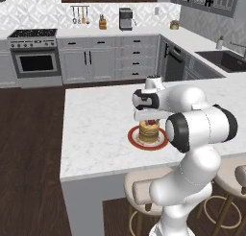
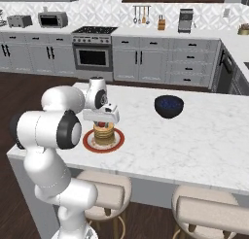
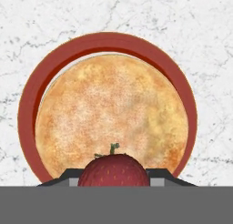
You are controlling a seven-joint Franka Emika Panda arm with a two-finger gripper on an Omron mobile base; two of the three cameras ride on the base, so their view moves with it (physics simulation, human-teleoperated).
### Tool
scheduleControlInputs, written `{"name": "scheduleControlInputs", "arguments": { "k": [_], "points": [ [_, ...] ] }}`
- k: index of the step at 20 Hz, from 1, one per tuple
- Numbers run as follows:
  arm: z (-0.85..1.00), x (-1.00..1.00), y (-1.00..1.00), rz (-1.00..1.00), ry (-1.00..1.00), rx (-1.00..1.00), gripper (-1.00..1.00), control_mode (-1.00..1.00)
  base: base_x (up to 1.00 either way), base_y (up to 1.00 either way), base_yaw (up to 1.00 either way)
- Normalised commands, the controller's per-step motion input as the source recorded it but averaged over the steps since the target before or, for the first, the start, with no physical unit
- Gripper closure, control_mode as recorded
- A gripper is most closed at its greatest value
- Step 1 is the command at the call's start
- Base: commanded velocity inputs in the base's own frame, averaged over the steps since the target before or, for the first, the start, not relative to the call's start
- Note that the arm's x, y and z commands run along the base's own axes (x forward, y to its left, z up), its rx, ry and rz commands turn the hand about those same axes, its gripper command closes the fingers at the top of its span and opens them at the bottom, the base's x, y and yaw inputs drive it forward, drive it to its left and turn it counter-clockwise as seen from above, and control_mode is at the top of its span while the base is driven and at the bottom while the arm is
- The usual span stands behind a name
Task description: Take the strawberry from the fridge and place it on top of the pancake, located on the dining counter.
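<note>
While the jaws [image 3: 113,182] are closed on the strawberry [image 3: 113,170], the fruit sits directly above the pancake [image 3: 112,120], toward the stack's near edge as the hand view frames it. Its green stem points up in that view, toward the pancake's middle; the berry is roundish, so no clear long axis can be told. In the left base view the strawberry [image 1: 152,122] shows as a red speck just over the top of the stack [image 1: 149,131], and the right base view gives the same, the berry [image 2: 101,124] tucked under the hand above the pancake [image 2: 104,133]; whether it touches the top cannot be told.

One strawberry, one stack of pancakes, one red plate [image 3: 31,104] under it. The plate rests on the white marble surface [image 1: 96,129] of the dining counter, near its front edge.

One dark blue bowl [image 2: 168,106] stands on the same surface, well apart from the plate on its right in the right base view. Two round pale stools show along the front edge, one [image 2: 105,187] just below the plate. Behind, across dark wood floor, are a stove [image 2: 92,48], grey cupboards and a sink [image 1: 225,59]. The robot's own forearm covers part of the plate's right side in the left base view.
</note>
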Motion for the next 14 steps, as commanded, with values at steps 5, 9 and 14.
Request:
{"name": "scheduleControlInputs", "arguments": {
  "k": [5,9,14],
  "points": [
    [-0.01,0.00,0.00,0.00,0.00,0.00,1.00,-1.00,0.00,0.00,0.00],
    [0.00,0.03,0.00,0.00,0.00,0.00,1.00,-1.00,0.00,0.00,0.00],
    [0.00,0.05,0.00,0.00,0.01,0.00,1.00,-1.00,0.00,0.00,0.00]
  ]
}}
